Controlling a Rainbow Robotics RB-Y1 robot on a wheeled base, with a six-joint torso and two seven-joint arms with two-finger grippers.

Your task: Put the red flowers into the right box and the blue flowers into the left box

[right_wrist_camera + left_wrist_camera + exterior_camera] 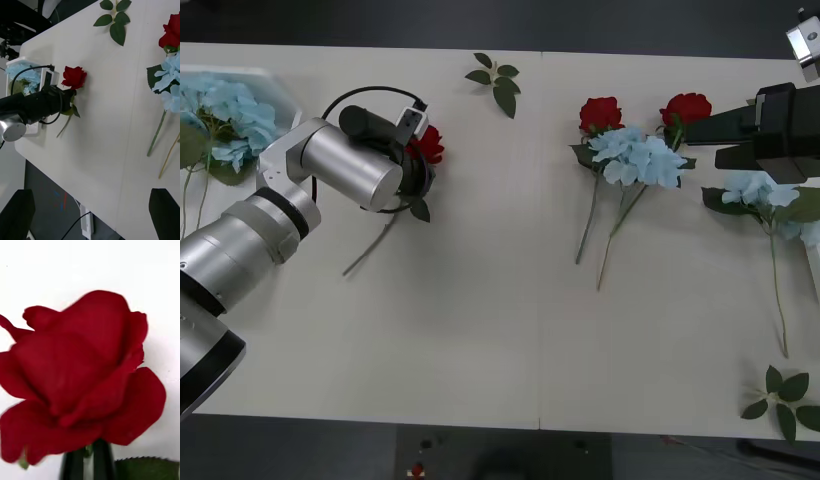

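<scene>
Above table (480, 330): rose (82, 378) apparently between fingers (103, 461).

White table (480, 330) bearing red flowers (601, 113), blue flowers (640, 158), leaf sprigs (496, 80) and, at its left end, the left box (280, 85).

White table (480, 340) built of two panels — a thin seam runs front to back near the middle; lighting even, shadows soft; dark grey floor (310, 450) past the near edge, with small red and blue marks in the right wrist view; a cable (77, 221) hangs under the table edge.
</scene>
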